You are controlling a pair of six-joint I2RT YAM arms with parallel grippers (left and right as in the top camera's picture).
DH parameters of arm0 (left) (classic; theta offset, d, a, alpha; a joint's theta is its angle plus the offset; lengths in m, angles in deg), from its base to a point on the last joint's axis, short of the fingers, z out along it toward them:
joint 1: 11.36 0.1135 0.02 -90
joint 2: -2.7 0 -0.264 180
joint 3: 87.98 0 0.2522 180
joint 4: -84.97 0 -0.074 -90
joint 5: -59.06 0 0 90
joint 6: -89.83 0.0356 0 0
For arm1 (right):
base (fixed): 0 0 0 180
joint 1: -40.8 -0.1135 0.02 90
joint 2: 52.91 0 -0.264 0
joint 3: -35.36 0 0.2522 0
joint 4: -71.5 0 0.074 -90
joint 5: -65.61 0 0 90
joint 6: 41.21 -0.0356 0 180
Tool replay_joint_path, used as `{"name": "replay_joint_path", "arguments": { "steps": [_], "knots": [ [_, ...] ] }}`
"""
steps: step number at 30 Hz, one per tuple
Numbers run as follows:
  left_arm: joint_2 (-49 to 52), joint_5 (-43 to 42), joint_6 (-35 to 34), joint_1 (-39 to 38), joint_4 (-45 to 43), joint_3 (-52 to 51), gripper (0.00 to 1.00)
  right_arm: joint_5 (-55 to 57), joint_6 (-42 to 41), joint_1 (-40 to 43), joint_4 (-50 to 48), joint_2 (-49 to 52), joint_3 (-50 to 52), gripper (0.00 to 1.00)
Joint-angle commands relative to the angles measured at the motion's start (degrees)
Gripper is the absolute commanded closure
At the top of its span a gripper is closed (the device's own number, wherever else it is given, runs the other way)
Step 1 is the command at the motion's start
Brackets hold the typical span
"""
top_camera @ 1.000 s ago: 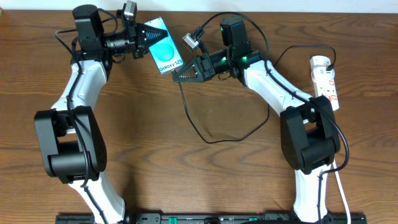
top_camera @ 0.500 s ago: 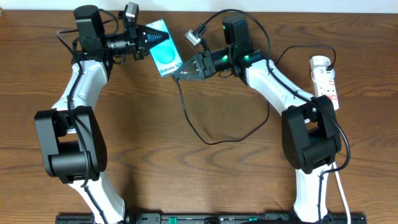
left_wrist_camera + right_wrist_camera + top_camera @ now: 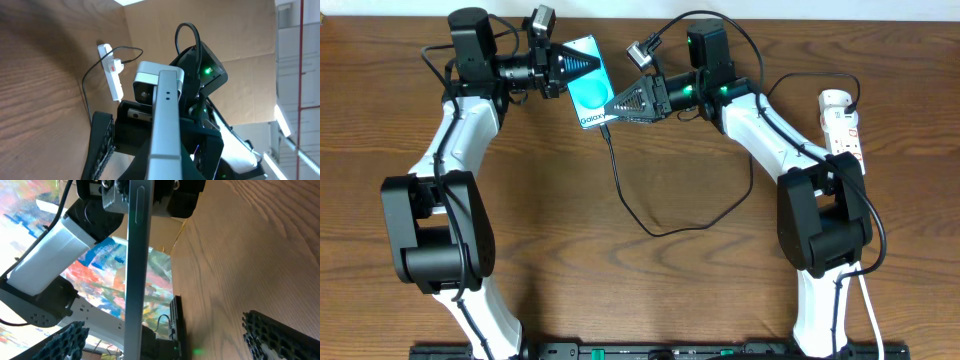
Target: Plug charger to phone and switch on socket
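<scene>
- Overhead: the left gripper (image 3: 592,66) is clamped on the phone (image 3: 582,95), holding it near the table's far edge. The right gripper (image 3: 610,108), closed a second ago, now stands open at the phone's lower end.
- Overhead: the charger (image 3: 660,231) trails from there toward the socket (image 3: 844,125).
- Left wrist: the phone is seen edge-on in the grip.
- Right wrist: the fingers (image 3: 280,330) are spread wide either side of the phone. The connector is probably seated and released, so the switch remains.
</scene>
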Motion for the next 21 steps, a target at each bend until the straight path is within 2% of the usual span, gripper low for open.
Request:
{"name": "replay_joint_path", "arguments": {
  "steps": [1,21],
  "knots": [
    [-1.2,-1.9,5.4,0.3,-0.3,0.3,0.93,-0.9,0.5,0.2,0.0,0.0,-0.9,0.01],
    [-1.2,1.7,7.7,10.1,1.5,-6.3,0.93,-1.9,0.4,2.3,0.0,0.0,-0.9,0.01]
  ]
}}
